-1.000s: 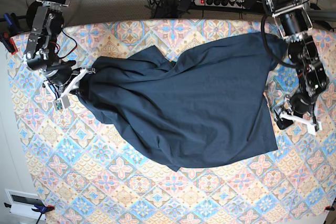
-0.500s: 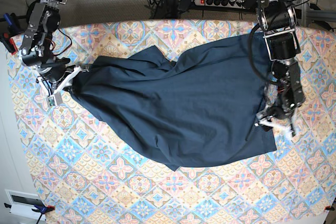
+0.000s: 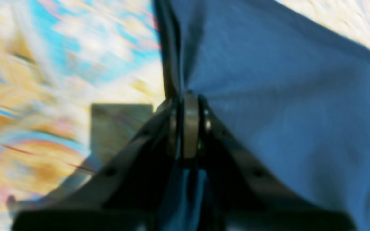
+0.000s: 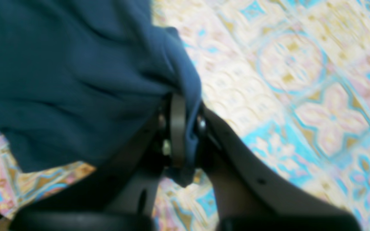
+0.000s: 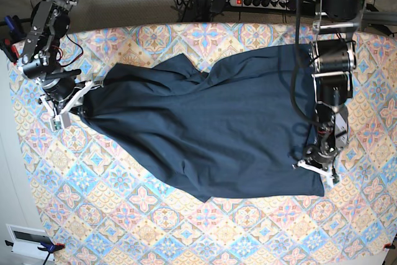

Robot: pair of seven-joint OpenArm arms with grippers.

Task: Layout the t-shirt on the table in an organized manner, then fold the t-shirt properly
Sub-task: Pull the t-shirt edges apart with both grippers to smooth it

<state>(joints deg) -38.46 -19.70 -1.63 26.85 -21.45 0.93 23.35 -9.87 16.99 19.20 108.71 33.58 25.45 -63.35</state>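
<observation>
T-shirt (image 5: 211, 128), pinched by both left gripper (image 5: 317, 170) and right gripper (image 5: 69, 106), could slip free if stretched too hard

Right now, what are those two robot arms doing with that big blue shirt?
A two-armed robot is spreading out the t-shirt on the table. The right gripper is shut on one end of the shirt, and the left gripper is shut on the opposite edge. The shirt lies crumpled and slanted between them, not flat yet, and no fold has been made.
</observation>
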